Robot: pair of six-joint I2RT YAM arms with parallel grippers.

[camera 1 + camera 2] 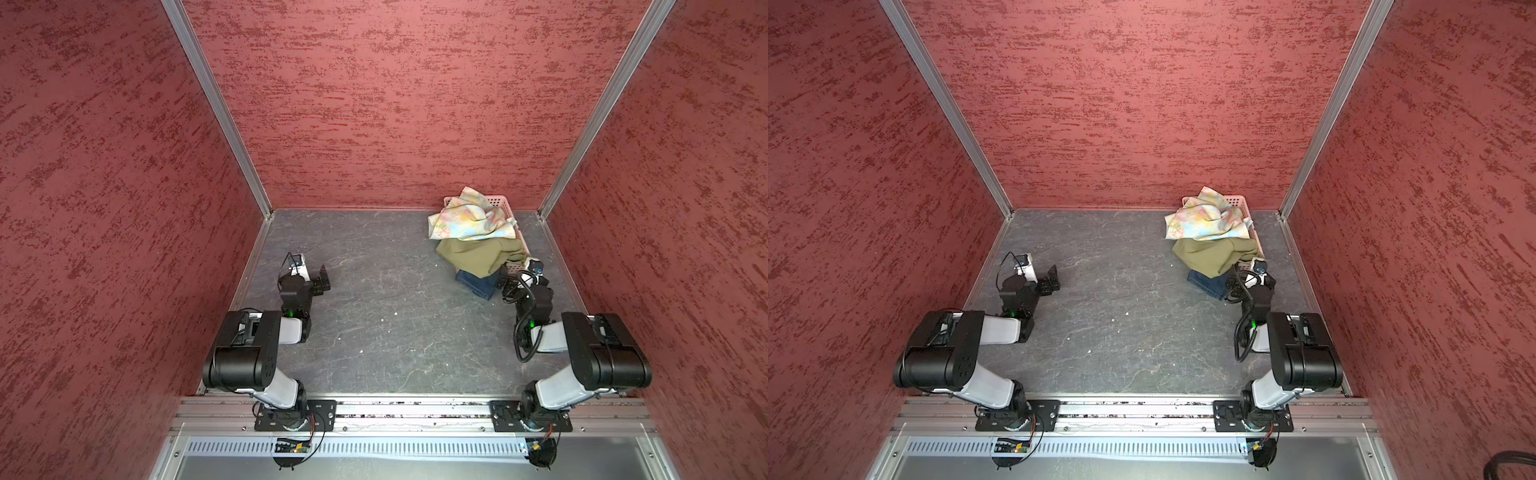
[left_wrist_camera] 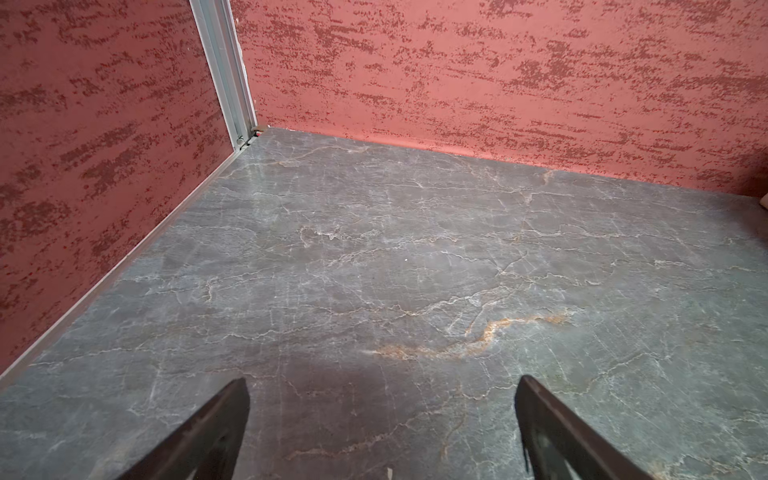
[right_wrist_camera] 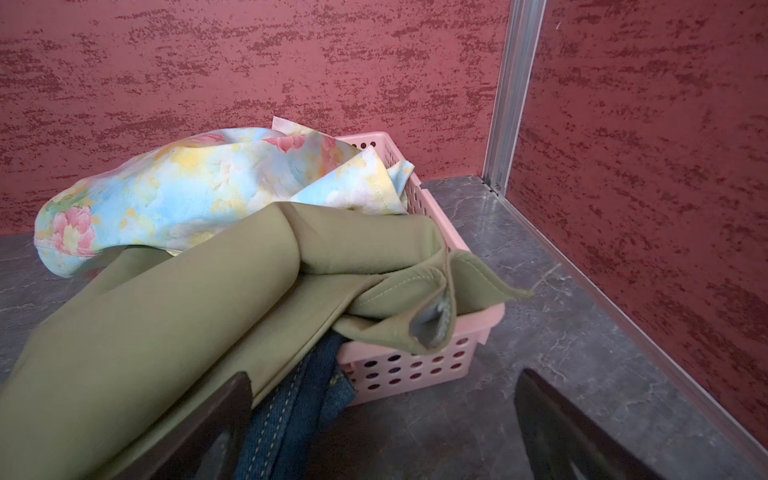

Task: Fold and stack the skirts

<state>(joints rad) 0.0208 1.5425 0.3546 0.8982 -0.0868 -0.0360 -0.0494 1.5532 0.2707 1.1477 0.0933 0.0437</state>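
No skirt was folded. The floral skirt, olive skirt and denim skirt lay heaped over the pink basket at the desk's far right corner. The right pincer stood apart beside the heap, holding nothing. The left pincer stood apart over bare desk near the left edge. Judged step: first pick. The next move calls for closing on one garment's edge and drawing it to the open middle.

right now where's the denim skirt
In both top views the denim skirt sits on the right, under the green skirt at the pink basket's near end, beside the right gripper.
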